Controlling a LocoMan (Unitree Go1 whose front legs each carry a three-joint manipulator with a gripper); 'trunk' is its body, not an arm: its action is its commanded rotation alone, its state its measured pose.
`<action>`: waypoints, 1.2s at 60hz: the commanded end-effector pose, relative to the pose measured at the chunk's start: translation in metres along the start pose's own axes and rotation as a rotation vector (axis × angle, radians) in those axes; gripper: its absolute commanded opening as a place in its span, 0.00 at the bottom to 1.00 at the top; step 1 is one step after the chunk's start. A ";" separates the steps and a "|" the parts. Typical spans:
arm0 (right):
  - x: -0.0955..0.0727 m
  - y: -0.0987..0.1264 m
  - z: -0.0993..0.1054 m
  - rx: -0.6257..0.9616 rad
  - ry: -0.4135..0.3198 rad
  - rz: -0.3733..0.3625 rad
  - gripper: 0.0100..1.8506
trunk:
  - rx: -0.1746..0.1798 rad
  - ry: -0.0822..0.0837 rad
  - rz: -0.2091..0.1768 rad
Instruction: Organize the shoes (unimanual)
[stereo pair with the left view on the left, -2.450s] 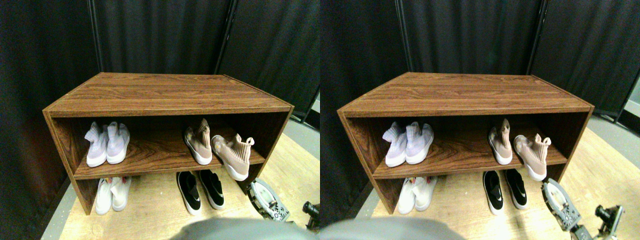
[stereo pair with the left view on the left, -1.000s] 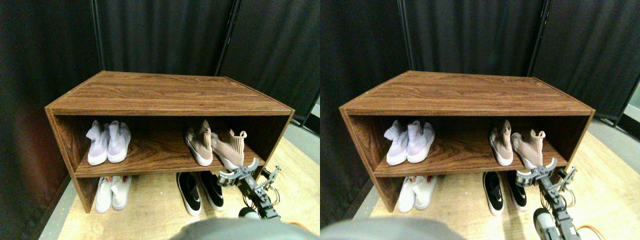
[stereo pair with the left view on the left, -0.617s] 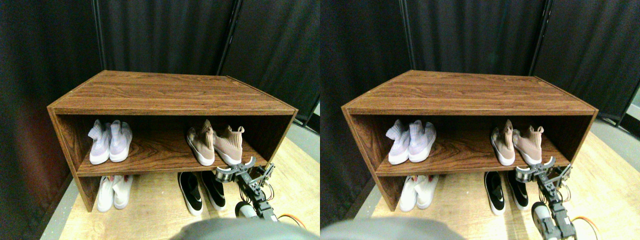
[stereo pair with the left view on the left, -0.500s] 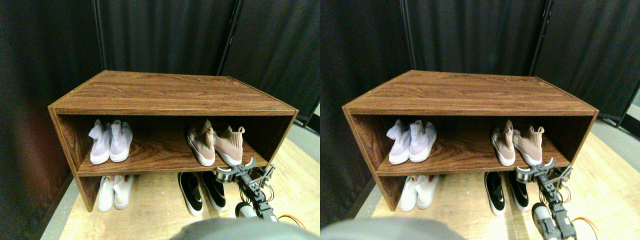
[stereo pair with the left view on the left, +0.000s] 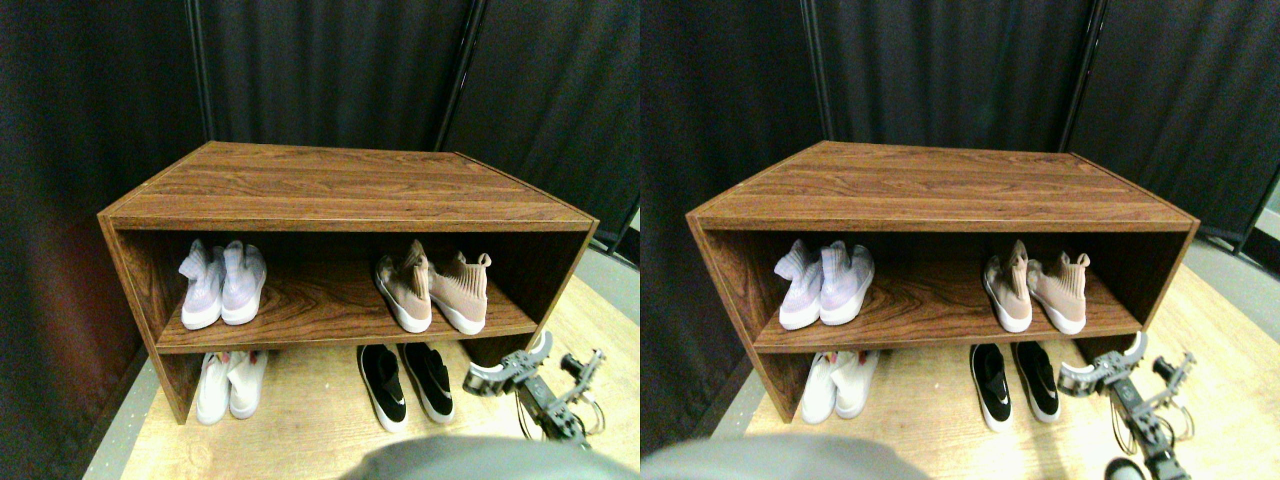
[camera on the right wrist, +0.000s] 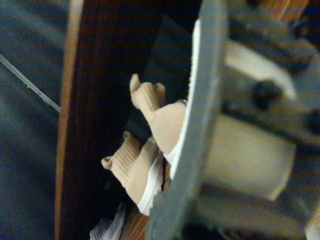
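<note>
Left of frame, middle shelf (stereo pair with the left view on the left: 330, 322): lavender pair (stereo pair with the left view on the left: 222, 283) side by side, toes out. Under it on the floor (stereo pair with the left view on the left: 310, 415), white pair (stereo pair with the left view on the left: 228, 384), also neat. Centre floor: black pair (stereo pair with the left view on the left: 405, 380) parallel, near the shelf's front edge. Right of centre on the shelf: pinkish-beige pair (stereo pair with the left view on the left: 432, 291), both upright, soles touching or nearly so, the right shoe not quite square with its mate. Lower right: your gripper (stereo pair with the left view on the left: 510, 364) hangs off the shelf front, apart from every shoe, jaws spread in a wide curve, nothing in them.

My read: all four pairs look paired up, but the step is to go back to the right beige shoe and adjust it from its right side. Bring the arm in from the right; don't swing left, the black pair sits close by. Check the beige heels in the wrist view before you leave; it shows them standing together.
</note>
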 end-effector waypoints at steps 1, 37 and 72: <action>-0.016 0.018 0.006 -0.067 0.006 0.076 0.71 | -0.011 0.012 0.004; 0.008 0.029 0.068 -0.291 -0.139 0.138 0.03 | -0.012 0.018 0.004; 0.085 -0.035 0.065 -0.127 -0.270 -0.108 0.03 | -0.041 0.012 0.044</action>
